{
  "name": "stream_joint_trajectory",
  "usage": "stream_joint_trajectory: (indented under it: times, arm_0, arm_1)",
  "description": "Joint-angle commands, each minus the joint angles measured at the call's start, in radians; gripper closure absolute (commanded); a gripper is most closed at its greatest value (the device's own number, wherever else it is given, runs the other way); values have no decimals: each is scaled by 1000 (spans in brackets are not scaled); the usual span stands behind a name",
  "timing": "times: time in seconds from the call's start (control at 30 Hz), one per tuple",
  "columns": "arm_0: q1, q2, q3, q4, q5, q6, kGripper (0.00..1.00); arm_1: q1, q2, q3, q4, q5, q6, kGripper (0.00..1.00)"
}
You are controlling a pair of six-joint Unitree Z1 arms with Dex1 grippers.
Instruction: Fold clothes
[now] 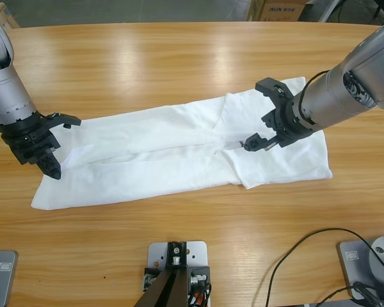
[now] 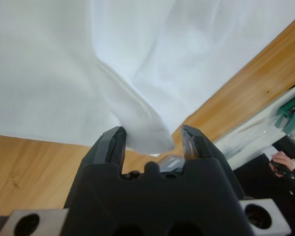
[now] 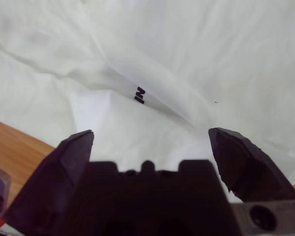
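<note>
The white T-shirt (image 1: 179, 160) lies folded long on the wooden surface (image 1: 179, 64), its lettering mostly hidden in a crease between the open right fingers (image 1: 264, 115), while the left fingers (image 1: 56, 144) stand open around its corner fold.

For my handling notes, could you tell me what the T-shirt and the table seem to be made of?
The T-shirt looks like thin, soft, matte white cloth, probably cotton: it creases and drapes in loose folds. The table looks like wood or wood veneer, with visible grain and a glossy finish that reflects the lights.
</note>
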Motion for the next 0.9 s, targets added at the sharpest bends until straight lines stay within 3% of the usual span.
stream_joint_trajectory:
  times: [0.03,0.4,0.43,0.47,0.5,0.9]
  arm_0:
    - [11,11,1,-7,20,-11,547]
    - [74,-69,2,-72,14,-76,585]
    - [74,-68,4,-75,4,-78,717]
    - [74,-66,6,-77,-12,-79,932]
    - [74,-64,9,-81,-28,-78,1000]
    - [74,-58,75,-115,-8,-68,1000]
  arm_1:
    - [-3,19,28,-17,17,19,46]
    - [14,17,37,-31,17,33,47]
    - [15,17,37,-33,17,33,49]
    - [15,17,37,-33,17,34,50]
    - [15,16,37,-33,17,35,50]
    - [18,7,61,-63,25,36,50]
